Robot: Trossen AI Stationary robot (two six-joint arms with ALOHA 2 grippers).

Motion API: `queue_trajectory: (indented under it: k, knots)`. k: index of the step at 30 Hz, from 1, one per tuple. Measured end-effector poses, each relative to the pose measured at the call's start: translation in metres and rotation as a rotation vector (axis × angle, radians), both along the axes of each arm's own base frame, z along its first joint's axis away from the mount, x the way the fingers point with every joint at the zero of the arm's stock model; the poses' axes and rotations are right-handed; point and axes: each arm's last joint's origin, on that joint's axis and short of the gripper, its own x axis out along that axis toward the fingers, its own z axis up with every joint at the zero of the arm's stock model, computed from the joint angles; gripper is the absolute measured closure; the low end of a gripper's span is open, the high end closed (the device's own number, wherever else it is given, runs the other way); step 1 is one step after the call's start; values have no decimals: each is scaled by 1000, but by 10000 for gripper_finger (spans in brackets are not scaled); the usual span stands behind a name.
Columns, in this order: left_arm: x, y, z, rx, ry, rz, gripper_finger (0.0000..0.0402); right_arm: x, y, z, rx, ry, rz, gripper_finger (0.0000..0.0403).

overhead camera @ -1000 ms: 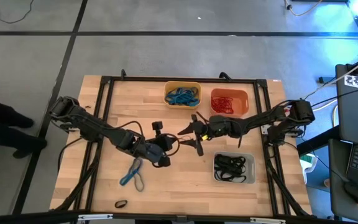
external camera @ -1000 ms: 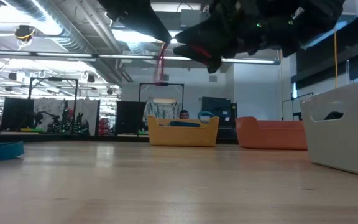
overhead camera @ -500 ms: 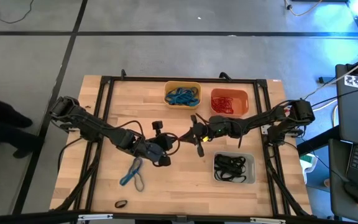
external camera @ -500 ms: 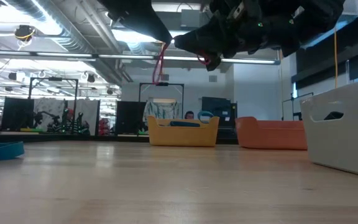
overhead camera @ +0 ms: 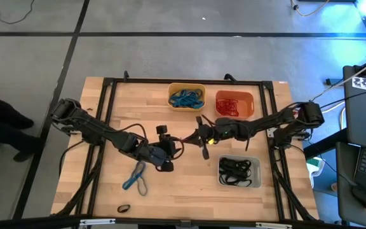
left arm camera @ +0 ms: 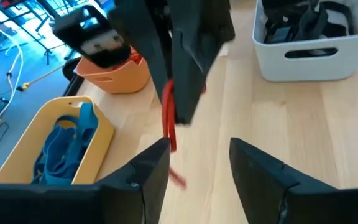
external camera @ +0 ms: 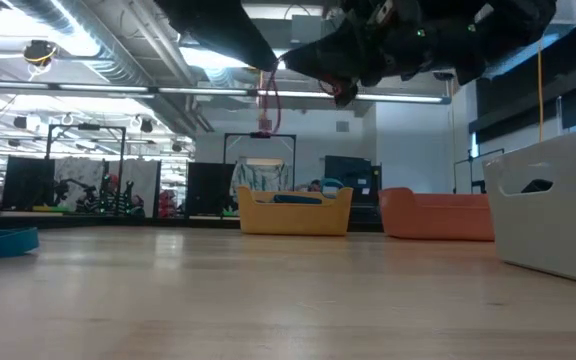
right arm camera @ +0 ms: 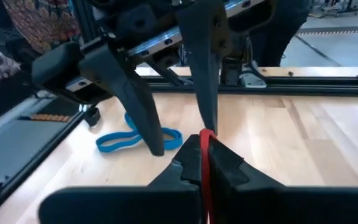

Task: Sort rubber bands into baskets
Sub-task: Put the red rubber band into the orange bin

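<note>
We see a wooden desk (overhead camera: 189,191) from above, with two dark arms meeting near its middle. The right gripper (overhead camera: 203,141) is closed on a red rubber band (external camera: 268,98). In the right wrist view the red band (right arm camera: 204,163) sits pinched between the two closed fingers. In the low view it hangs down in the air, high above the desk.

The left gripper (overhead camera: 170,145) is just beside the right one, at about 9 o'clock from it. Its fingers (left arm camera: 143,173) are open, and nothing is held in them. In the left wrist view the red band (left arm camera: 168,118) hangs in front of the open fingers, under the right gripper (left arm camera: 185,93).

The yellow basket (overhead camera: 186,97) is at 12 o'clock on the desk, and blue bands lie inside it. The orange basket (overhead camera: 234,105) stands just beside it, toward 1 o'clock, with red bands inside. The pale grey basket (overhead camera: 238,172) is at about 4 o'clock from the middle of the desk, with black bands inside.

Some blue bands (overhead camera: 136,177) lie loose on the desk at about 7 o'clock, near the left arm. One small black band (overhead camera: 124,208) lies alone by the desk's near edge, also at about 7 o'clock but farther out.
</note>
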Motion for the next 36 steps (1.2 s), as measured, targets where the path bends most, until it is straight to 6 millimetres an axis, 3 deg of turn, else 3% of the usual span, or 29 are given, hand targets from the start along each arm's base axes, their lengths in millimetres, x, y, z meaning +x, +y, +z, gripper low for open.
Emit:
queue_trajectory:
  k: [11,15,22,27,36]
  knots:
    - [-20,-2,3,3,10,-28,243,-26,-9,24,-149,106,-224,396]
    - [-32,7,-6,-9,-22,-11,241,-40,-12,39,-171,116,-285,397]
    - [-51,19,-3,-43,-92,12,247,-66,-19,59,-204,143,-414,399]
    - [-57,21,-5,-49,-119,6,247,-82,-34,65,-215,199,-487,399]
    - [-59,24,-7,-44,-125,9,247,-96,-68,56,-209,354,-636,400]
